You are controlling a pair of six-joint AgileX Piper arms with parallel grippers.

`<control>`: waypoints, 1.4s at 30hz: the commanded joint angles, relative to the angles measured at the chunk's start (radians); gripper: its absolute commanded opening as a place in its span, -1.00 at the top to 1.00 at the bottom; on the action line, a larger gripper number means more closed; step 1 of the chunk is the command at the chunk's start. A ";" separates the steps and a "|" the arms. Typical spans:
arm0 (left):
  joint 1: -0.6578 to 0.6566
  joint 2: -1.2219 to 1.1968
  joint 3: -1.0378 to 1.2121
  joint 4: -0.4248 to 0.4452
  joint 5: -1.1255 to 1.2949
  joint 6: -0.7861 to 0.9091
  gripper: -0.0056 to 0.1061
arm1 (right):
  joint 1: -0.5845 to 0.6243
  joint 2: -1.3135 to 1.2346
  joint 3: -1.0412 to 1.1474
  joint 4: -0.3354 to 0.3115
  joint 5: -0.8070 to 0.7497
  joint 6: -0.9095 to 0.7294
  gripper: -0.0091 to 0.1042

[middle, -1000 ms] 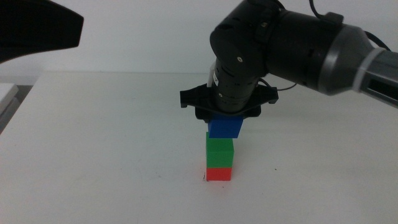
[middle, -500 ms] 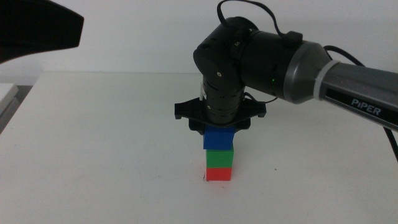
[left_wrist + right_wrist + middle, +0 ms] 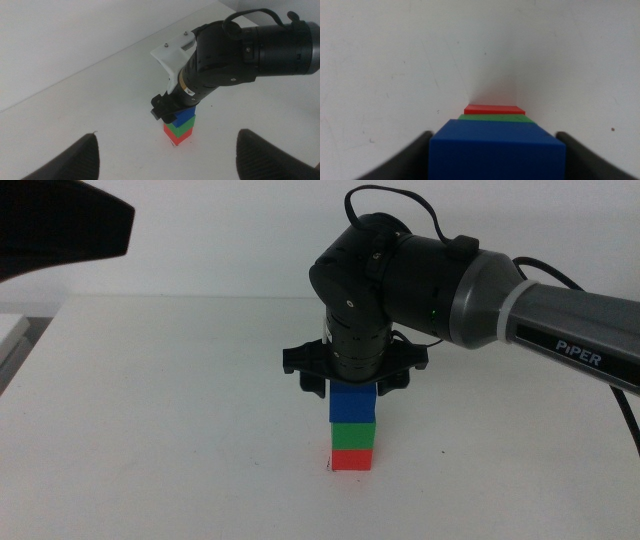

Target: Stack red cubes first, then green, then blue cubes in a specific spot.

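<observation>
On the near middle of the white worktop (image 3: pixel 150 400) stands a tower of three cubes: the red cube (image 3: pixel 352 461) sits at the bottom on the worktop, a tiny dark speck just at its near left corner; the green cube (image 3: pixel 353 435) rests squarely on it, and the blue cube (image 3: pixel 353 404) tops the green one, touching it. The right tool (image 3: pixel 354 383) comes down from above on the arm from the right, its jaws opening at the two sides of the blue cube. The left tool (image 3: pixel 165 160) hangs well apart, high over the worktop's left, jaws spread wide and holding nothing.
</observation>
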 commanded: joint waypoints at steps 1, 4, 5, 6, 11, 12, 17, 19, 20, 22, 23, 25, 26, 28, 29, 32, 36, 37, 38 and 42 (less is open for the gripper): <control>0.000 0.000 -0.004 -0.001 -0.014 0.002 -0.78 | -0.007 -0.006 -0.006 -0.032 0.003 0.002 -0.32; 0.000 0.000 -0.004 -0.001 -0.014 0.002 -0.78 | -0.007 -0.011 -0.006 -0.046 0.000 0.002 -0.58; 0.000 0.000 -0.004 -0.001 -0.014 0.002 -0.78 | -0.007 -0.018 -0.006 -0.046 0.005 0.002 -0.65; 0.000 0.000 -0.004 -0.001 -0.014 0.002 -0.78 | -0.009 -0.033 -0.006 -0.046 0.010 -0.001 -0.70; 0.000 0.000 -0.004 -0.001 -0.014 0.002 -0.78 | -0.011 -0.219 0.066 -0.074 0.019 -0.071 -0.73; 0.000 0.000 -0.004 -0.001 -0.014 0.002 -0.78 | -0.017 -0.279 0.098 -0.077 0.019 -0.087 -0.73; 0.000 0.000 -0.004 -0.001 -0.014 0.002 -0.78 | -0.120 -0.620 0.350 -0.043 -0.064 -0.214 -0.73; 0.000 0.000 -0.004 -0.001 -0.014 0.002 -0.78 | -0.200 -0.769 0.486 -0.001 -0.128 -0.282 -0.73; 0.000 0.000 -0.004 -0.001 -0.014 0.002 -0.78 | -0.247 -0.844 0.556 0.027 -0.170 -0.321 -0.73; 0.000 0.000 -0.004 -0.001 -0.014 0.002 -0.78 | -0.355 -0.987 0.689 0.089 -0.260 -0.408 -0.73; 0.000 0.000 -0.004 -0.001 -0.014 0.002 -0.78 | -0.413 -1.053 0.749 0.119 -0.302 -0.455 -0.73; 0.000 0.000 -0.004 -0.001 -0.014 0.002 -0.78 | -0.522 -1.166 0.865 0.187 -0.374 -0.565 -0.73; 0.000 0.000 -0.004 -0.001 -0.014 0.002 -0.78 | -0.570 -1.213 0.909 0.232 -0.407 -0.629 -0.73; 0.000 0.000 -0.004 -0.001 -0.014 0.002 -0.78 | -0.642 -1.279 0.975 0.327 -0.452 -0.755 -0.73; 0.000 0.000 -0.004 -0.001 -0.014 0.002 -0.78 | -0.672 -1.308 1.004 0.377 -0.474 -0.814 -0.73; 0.000 0.000 -0.004 -0.001 -0.014 0.002 -0.78 | -0.719 -1.356 1.044 0.425 -0.506 -0.862 -0.73; 0.000 0.000 -0.004 -0.001 -0.014 0.002 -0.78 | -0.720 -1.376 1.044 0.422 -0.521 -0.862 -0.73; 0.000 0.000 -0.004 -0.001 -0.014 0.002 -0.78 | -0.720 -1.378 1.044 0.422 -0.521 -0.862 -0.73; 0.000 0.000 -0.004 -0.001 -0.014 0.002 -0.78 | -0.720 -1.378 1.044 0.422 -0.521 -0.862 -0.73; 0.000 0.000 0.004 0.008 -0.019 0.002 -0.78 | -0.720 -1.378 1.044 0.422 -0.521 -0.862 -0.73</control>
